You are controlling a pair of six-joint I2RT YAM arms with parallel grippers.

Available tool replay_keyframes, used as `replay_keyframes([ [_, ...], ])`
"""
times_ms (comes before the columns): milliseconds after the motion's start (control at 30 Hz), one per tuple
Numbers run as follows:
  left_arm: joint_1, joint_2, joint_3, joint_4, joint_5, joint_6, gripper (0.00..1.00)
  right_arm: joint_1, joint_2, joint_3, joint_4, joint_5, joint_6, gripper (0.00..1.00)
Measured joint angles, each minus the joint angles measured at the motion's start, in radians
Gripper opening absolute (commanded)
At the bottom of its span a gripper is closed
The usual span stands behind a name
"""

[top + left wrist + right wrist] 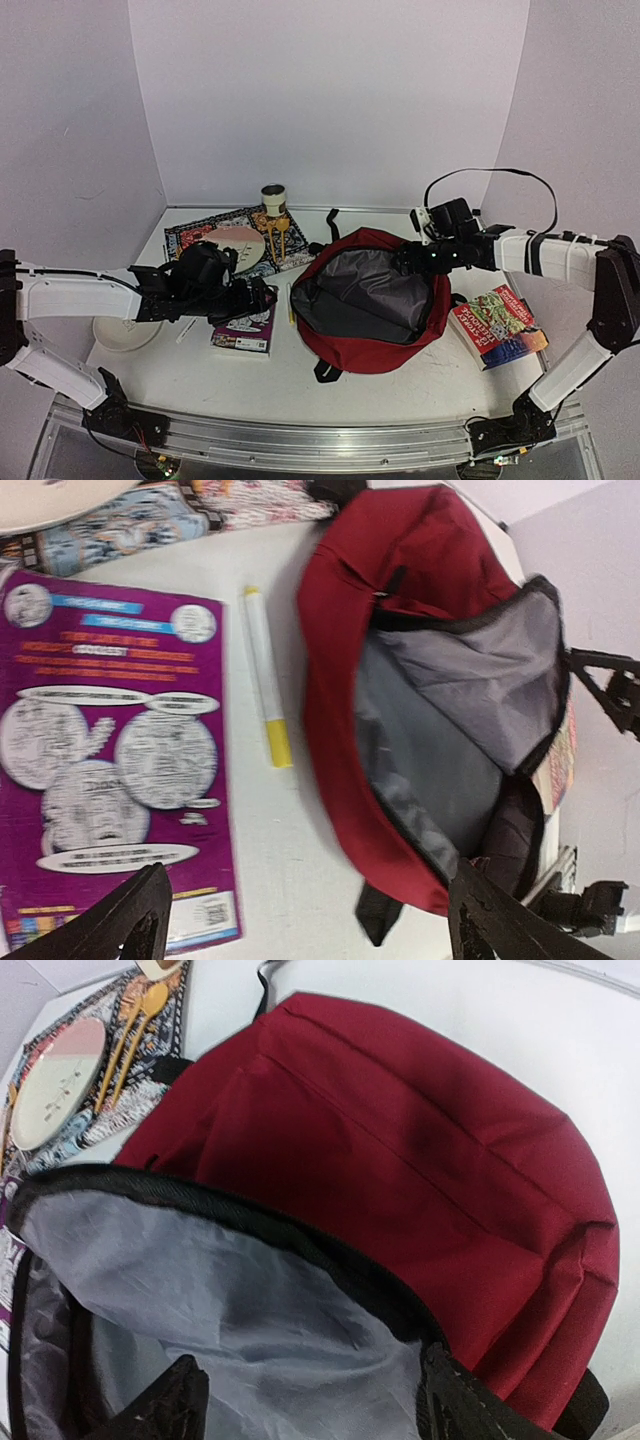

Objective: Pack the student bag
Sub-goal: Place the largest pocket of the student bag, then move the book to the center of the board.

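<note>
The student bag [372, 318] is a dark-red backpack lying in the middle of the table, unzipped, with its grey lining [365, 285] showing. My left gripper [262, 298] hovers open just left of the bag, above a purple book [243, 331]. In the left wrist view its fingertips [135, 920] stand wide apart over the book [110, 750] and the bag's near edge [345, 680], with nothing held. My right gripper [410, 262] is open at the bag's far right rim. In the right wrist view its fingers [470, 1405] straddle the lining [250, 1310] beside the black zipper rim.
A white-and-yellow marker [290, 303] lies between the purple book and the bag. A colourful book [497, 325] lies right of the bag. At the back left a patterned mat [190, 235] carries a pink plate [235, 240], wooden cutlery [275, 235] and a cup [274, 200]. A white plate [125, 332] sits far left.
</note>
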Motion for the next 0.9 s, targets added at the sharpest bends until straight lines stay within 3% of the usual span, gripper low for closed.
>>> replay_keyframes([
  [167,0.061,-0.054,-0.041,-0.062,-0.021,0.004,0.99,0.048,-0.047,0.023,-0.018,0.015,-0.014,0.84],
  [433,0.205,-0.089,-0.097,-0.131,0.002,0.035,0.87,0.217,-0.13,0.068,-0.03,0.063,-0.021,0.87],
  [500,0.219,-0.077,-0.103,-0.14,0.024,0.048,0.84,0.257,-0.132,0.07,-0.029,0.073,-0.02,0.92],
  [633,0.234,-0.021,-0.104,-0.139,0.083,0.071,0.77,0.334,-0.132,0.07,-0.024,0.088,-0.009,0.94],
  [900,0.276,0.006,-0.154,-0.137,0.174,0.076,0.76,0.492,-0.09,0.07,0.027,0.109,-0.003,0.94],
])
